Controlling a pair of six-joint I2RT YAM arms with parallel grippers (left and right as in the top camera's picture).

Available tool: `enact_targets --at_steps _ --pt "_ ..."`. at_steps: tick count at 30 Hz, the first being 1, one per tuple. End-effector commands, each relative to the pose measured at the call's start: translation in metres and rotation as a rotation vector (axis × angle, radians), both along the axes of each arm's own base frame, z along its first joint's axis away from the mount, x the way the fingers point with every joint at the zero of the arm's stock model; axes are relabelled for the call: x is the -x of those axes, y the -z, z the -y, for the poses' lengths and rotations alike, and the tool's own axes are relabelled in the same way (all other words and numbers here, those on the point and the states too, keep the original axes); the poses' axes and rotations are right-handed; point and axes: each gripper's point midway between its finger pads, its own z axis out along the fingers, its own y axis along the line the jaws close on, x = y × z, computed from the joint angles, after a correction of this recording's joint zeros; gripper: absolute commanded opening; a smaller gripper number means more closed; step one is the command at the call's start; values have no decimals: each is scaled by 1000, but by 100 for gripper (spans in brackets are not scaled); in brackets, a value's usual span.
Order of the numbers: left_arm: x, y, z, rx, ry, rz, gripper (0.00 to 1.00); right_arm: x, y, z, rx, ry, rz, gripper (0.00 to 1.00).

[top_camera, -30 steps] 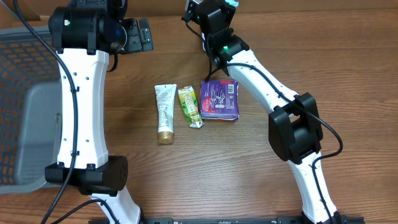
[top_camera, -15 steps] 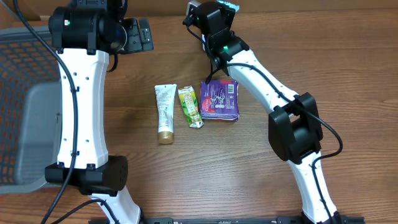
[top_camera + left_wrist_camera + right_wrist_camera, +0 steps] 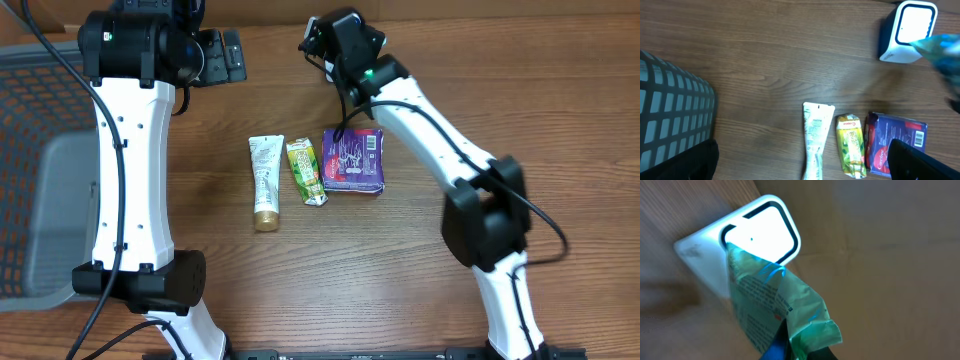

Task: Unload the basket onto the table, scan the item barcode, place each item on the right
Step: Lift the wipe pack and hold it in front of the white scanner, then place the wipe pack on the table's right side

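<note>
Clamps the right gripper (image 3: 797,347) on the crimped end of a green sachet (image 3: 767,305), up against the lit scanner (image 3: 760,230) at the table's (image 3: 400,260) far edge. Seems light, soft, crinkly, slick; best taken on the flat seal, not mid-body. Holds the left gripper (image 3: 215,55) spread wide, empty.

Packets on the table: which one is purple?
The flat packet at the right end of the row, next to the pouch. The pouch is green and yellow and the tube is white; only this one is purple.
</note>
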Motion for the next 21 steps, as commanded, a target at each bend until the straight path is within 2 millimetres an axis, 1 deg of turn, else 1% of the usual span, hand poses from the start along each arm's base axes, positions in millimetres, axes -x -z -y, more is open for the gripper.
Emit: enact_targets --at_steps 1,2,3,5,6,7,9,11,12,13,14,15,17,18,21 --pt "-1 0 2 -3 7 5 100 46 -148 8 -447 105 161 4" --pt "-1 0 2 -3 7 5 99 60 -158 13 -550 151 134 4" --pt "-1 0 2 -3 7 4 99 72 -165 18 -624 179 100 4" --pt "-1 0 2 -3 7 5 100 95 -170 28 -771 249 8 4" --pt "-1 0 2 -3 7 5 100 108 -168 37 -846 297 -65 4" --pt "-1 0 2 -3 7 5 100 117 -165 45 -898 343 -120 4" --pt "-1 0 2 -3 7 5 99 133 -153 67 -993 465 -247 4" --pt "-1 0 2 -3 7 5 100 145 -134 93 -1055 600 -373 4" --pt "-1 0 2 -3 7 5 99 151 -121 107 -1091 664 -458 4" --pt "-1 0 3 -3 7 5 100 154 -115 113 -1113 684 -506 4" --pt "-1 0 3 -3 7 5 99 157 -101 128 -1157 728 -583 4" --pt "-1 0 2 -3 7 5 100 157 -90 140 -1188 764 -623 4" --pt "-1 0 3 -3 7 4 99 156 -67 167 -1240 842 -669 4" --pt "-1 0 2 -3 7 5 100 155 -52 182 -1264 887 -681 4" --pt "-1 0 2 -3 7 5 100 154 -10 221 -1340 990 -703 4"
